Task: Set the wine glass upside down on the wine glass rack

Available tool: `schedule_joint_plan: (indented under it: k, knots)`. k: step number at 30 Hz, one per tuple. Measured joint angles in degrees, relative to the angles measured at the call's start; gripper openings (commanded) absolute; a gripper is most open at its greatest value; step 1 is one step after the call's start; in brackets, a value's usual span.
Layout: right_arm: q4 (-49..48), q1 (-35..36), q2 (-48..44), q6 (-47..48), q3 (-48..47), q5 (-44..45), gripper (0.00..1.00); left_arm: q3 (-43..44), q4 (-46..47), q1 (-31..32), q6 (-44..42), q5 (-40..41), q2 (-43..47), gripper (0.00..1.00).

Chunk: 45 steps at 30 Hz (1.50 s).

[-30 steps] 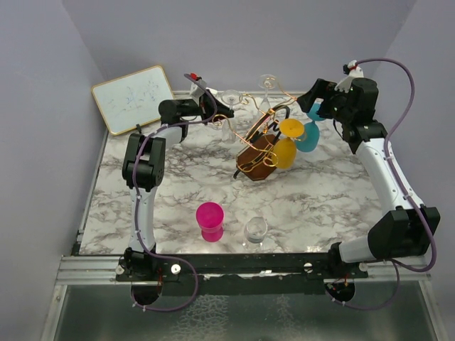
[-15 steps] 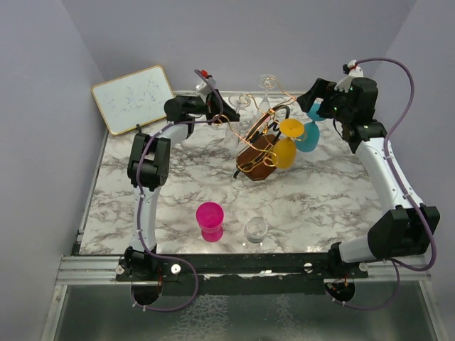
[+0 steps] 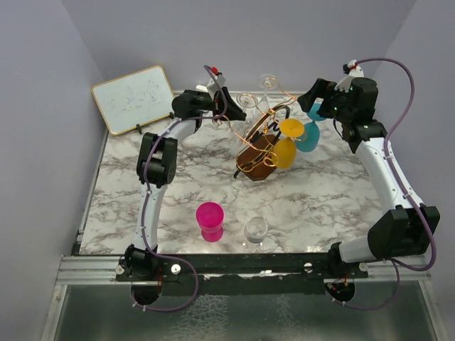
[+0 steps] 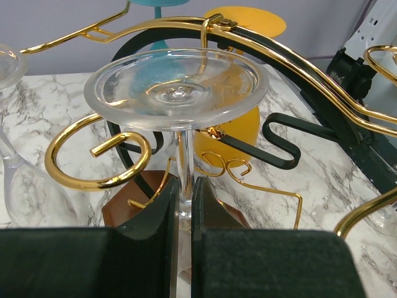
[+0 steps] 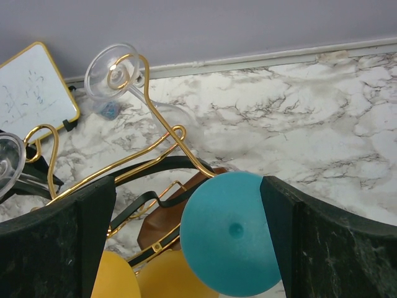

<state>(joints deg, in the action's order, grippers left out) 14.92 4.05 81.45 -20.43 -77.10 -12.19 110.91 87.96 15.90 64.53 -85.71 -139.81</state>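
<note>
Gently: left jaws clenched on the wine glass [image 4: 177,87] stem, I'd hook it into the rack [image 3: 257,158] (right jaws released).

1 rack [image 3: 257,156], 1 pink cup [image 3: 210,220], 1 w/board [image 3: 134,98], 1 teal glass [image 3: 309,137]

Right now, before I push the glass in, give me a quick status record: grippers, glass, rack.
left gripper: shut on wine glass stem
wine glass: upside down, foot up, beside rack's gold spiral, not hooked
right gripper: open, over teal glass
rack: holds teal glass, yellow glass, among others
table front: pink cup, small clear glass
</note>
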Motion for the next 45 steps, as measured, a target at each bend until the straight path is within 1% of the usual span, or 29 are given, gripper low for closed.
schedule_joint_plan:
  k: [3,8,14,17,20,23,28,32,37,45]
  knots:
    - [0.0,0.0,0.0,0.2,-0.1,0.2,0.99,3.6,0.0,0.5,1.2,-0.3,-1.9,0.00]
    - [0.0,0.0,0.0,0.6,-0.7,0.6,0.99,6.7,0.0,1.1,2.4,-0.5,-3.9,0.00]
    - [0.2,0.0,0.0,0.8,-1.1,0.8,0.99,11.0,0.0,1.5,2.5,-0.5,-6.5,0.00]
    - [0.1,0.0,0.0,0.8,-1.7,0.8,0.99,11.8,-0.1,1.5,1.0,-0.5,-7.1,0.00]
    - [0.3,0.0,0.1,0.8,-2.3,0.8,0.99,12.1,-0.6,1.5,-2.2,-0.5,-7.1,0.00]
    - [0.2,0.0,0.1,0.8,-2.5,0.8,0.99,12.2,-3.3,1.4,-6.8,-0.3,-7.1,0.00]
    - [0.4,0.0,0.5,0.8,-2.6,0.8,0.99,12.2,-13.7,0.9,-17.8,2.0,-7.1,0.00]
    - [0.5,0.0,0.7,0.8,-2.8,0.8,0.99,12.2,-21.3,0.7,-24.2,3.7,-7.1,0.00]
    - [0.5,0.0,0.9,0.8,-3.2,0.8,0.99,12.0,-24.2,0.3,-27.8,5.2,-7.1,0.00]
    - [0.5,0.0,0.9,0.8,-3.2,0.8,0.99,7.4,-23.7,-0.3,-29.6,7.9,-5.5,0.00]
